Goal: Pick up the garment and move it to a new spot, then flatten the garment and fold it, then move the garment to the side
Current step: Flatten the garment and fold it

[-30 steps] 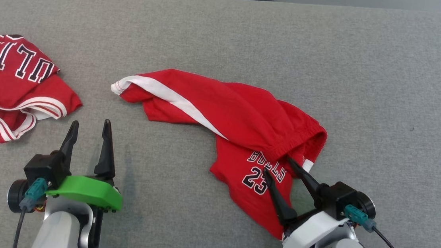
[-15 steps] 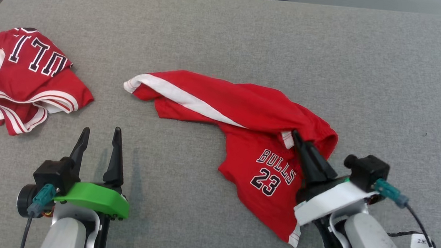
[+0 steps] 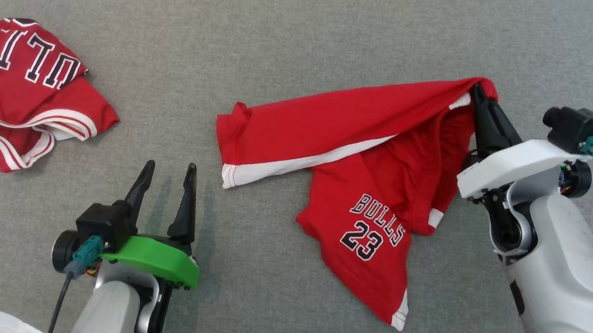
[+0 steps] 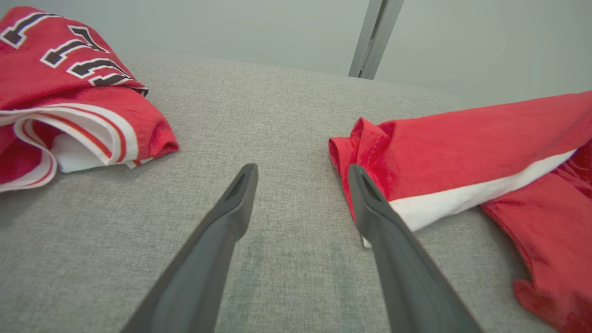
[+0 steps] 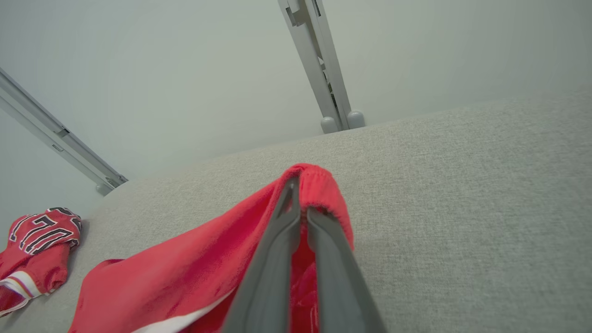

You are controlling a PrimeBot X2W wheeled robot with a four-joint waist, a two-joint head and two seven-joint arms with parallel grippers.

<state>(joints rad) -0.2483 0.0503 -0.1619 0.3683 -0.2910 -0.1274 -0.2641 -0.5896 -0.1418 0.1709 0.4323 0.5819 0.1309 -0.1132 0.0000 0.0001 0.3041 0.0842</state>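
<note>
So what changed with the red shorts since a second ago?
The right tool shut on the waistband of the red shorts and lifted that end up and away from the robot. The shorts stretched out, and their loose leg dragged along toward the right. The left tool stayed open, holding nothing, above the grey table top. The red shirt on the left stayed crumpled in its place.
</note>
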